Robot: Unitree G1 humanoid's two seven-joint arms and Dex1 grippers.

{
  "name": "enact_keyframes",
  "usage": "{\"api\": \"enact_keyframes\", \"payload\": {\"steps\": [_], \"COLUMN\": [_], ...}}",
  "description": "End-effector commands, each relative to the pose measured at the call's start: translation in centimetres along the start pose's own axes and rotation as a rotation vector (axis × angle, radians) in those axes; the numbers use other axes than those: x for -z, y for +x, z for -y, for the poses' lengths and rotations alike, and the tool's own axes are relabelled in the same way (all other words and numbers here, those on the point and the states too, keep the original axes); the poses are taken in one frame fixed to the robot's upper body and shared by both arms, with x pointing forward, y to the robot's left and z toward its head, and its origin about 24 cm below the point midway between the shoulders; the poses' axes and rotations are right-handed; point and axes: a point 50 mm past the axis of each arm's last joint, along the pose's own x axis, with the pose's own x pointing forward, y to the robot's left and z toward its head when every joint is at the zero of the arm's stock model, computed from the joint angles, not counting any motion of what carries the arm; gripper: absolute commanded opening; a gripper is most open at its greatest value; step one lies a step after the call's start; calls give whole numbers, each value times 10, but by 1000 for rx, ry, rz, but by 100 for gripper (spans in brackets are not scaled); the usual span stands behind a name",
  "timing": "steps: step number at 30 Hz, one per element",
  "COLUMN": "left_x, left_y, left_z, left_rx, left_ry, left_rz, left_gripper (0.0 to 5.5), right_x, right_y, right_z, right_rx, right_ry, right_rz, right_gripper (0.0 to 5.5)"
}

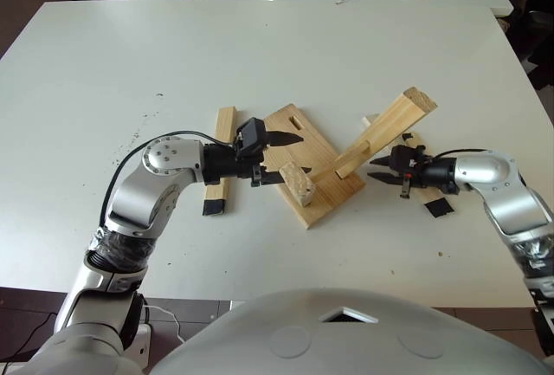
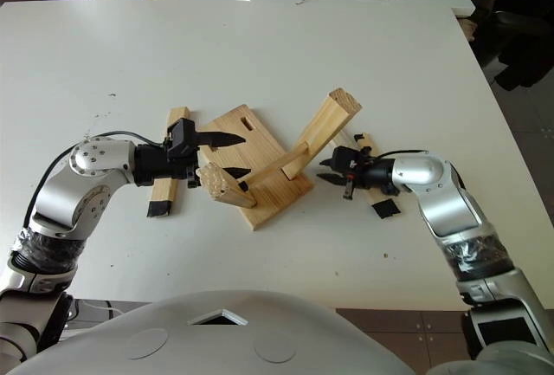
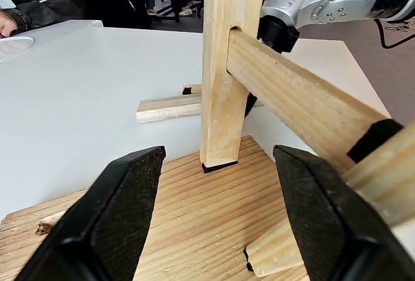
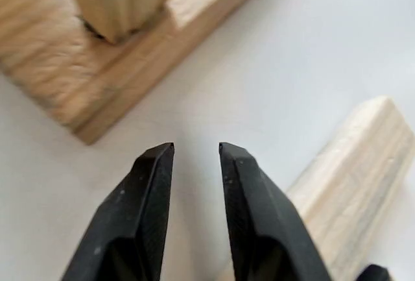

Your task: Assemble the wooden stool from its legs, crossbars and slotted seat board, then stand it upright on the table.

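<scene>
The seat board (image 1: 318,157) with 2 legs (image 1: 394,124) in it lay under the open left pincer (image 1: 284,158) and beside the open right pincer (image 1: 378,172), which probably needed to grab the loose leg (image 4: 353,164) next to it.

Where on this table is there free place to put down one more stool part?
The far half of the table, beyond the seat board, is bare and widest. A narrower bare strip lies at the near edge, in front of the board. Crowded: beside the board, where the left gripper, the loose leg and the right gripper sit.
</scene>
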Motion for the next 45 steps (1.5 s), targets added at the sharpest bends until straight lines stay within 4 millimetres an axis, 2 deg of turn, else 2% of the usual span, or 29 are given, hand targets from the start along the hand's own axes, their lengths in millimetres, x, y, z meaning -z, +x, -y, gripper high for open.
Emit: {"api": "enact_keyframes", "payload": {"steps": [1, 4, 7, 11, 13, 15, 18, 21, 24, 27, 29, 34, 40, 43, 45], "left_x": [0, -4, -7, 2, 6, 12, 16, 12, 17, 23, 24, 16, 14, 13, 10], "left_y": [3, -2, -12, -22, -24, -23, -8, -1, -10, -15, -11, 7, 32, 33, 29], "left_z": [-4, -13, -21, -20, -20, -25, -26, -10, 10, 9, 3, -2, 5, 7, 4], "left_rx": [-19, -57, -96, -133, -144, -169, -151, -46, 111, 135, 112, 90, 130, 148, 143], "left_ry": [-2, 2, 1, 15, 33, 57, 82, 74, 83, 106, 119, 119, 103, 104, 110], "left_rz": [-11, -3, 0, -52, -76, -104, -115, -92, -146, -205, -210, -145, -99, -96, -96], "left_gripper": [311, 311, 311, 311, 311, 311, 311, 311, 311, 311, 311, 311, 311, 311, 311], "right_x": [-5, -10, -6, -9, -14, -17, -22, -27, -26, -23, -22, -19, -18, -19, -18], "right_y": [11, 4, -19, -47, -51, -49, -37, -23, -12, -2, 5, 14, 34, 44, 43], "right_z": [10, 6, -6, -33, -43, -52, -69, -79, -84, -80, -72, -48, -17, -3, 3], "right_rx": [46, 39, 4, -79, -87, -109, -154, -179, -187, -166, -129, -22, 69, 100, 123], "right_ry": [-20, -22, -20, -17, -25, -6, 25, 66, 103, 130, 150, 197, 215, 208, 200], "right_rz": [22, 52, 24, 16, 25, 35, 64, 91, 91, 79, 79, 72, 79, 80, 85], "right_gripper": [128, 128, 128, 181, 209, 209, 209, 209, 209, 209, 209, 209, 209, 209, 209]}}
